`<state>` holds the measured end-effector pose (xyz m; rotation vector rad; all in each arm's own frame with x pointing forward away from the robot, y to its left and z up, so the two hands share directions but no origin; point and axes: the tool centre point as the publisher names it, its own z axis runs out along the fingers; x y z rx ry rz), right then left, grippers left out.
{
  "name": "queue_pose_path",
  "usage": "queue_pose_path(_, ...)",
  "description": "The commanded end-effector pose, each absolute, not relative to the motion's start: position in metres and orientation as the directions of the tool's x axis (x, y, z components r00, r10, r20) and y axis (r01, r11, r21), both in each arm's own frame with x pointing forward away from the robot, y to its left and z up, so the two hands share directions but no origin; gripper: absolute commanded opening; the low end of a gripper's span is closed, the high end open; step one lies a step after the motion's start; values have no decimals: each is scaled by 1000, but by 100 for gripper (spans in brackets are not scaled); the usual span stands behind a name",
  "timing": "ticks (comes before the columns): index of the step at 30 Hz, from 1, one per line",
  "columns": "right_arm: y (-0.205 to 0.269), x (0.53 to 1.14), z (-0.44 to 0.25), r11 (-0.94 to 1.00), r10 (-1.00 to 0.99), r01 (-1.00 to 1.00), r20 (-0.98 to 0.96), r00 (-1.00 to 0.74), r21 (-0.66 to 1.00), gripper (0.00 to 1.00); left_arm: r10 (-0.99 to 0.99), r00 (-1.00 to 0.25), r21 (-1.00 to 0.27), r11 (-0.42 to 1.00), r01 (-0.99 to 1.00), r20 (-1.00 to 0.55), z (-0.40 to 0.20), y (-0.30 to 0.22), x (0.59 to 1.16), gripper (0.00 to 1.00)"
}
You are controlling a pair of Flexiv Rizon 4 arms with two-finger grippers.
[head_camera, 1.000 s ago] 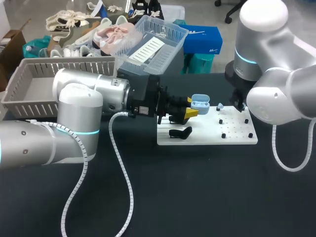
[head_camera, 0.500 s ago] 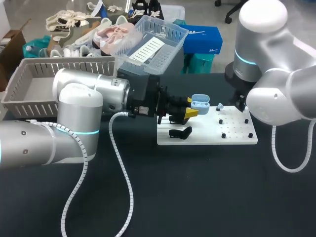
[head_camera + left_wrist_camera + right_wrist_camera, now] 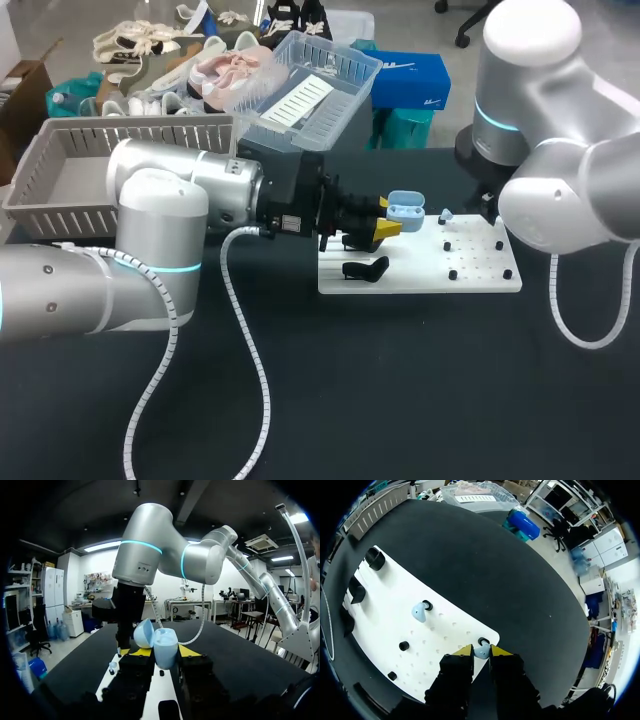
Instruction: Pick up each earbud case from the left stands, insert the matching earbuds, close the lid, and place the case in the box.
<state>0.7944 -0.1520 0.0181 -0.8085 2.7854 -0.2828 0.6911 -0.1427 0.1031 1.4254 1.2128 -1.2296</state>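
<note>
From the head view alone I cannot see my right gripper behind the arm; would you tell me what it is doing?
Observer: The right gripper is shut on an earbud by a peg at the board's corner.
Operator: Thank you. Where does the second earbud sit?
Observer: The second earbud sits up on another peg, clear of the gripper.
Operator: Is the left grip on the case sound?
Observer: The left gripper has both fingers against the case, one on each side, lid open.

Black stands (image 3: pixel 366 268) crowding white board (image 3: pixel 420 283)
</note>
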Motion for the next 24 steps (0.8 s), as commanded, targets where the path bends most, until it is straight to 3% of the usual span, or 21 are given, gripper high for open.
queue_pose_path(1,-151,794,22,826,-548,-503,-155,-822,-254,0,129,37,19,-142,990,-991,103,-143,691,0)
queue_pose_path(14,-151,778,62,828,-549,-495,-204,-811,-264,0,129,37,19,-142,990,-991,103,-143,691,0)
queue_pose_path(24,-152,743,138,848,-526,-452,-334,-782,-278,0,129,37,19,-142,990,-991,103,-143,691,0)
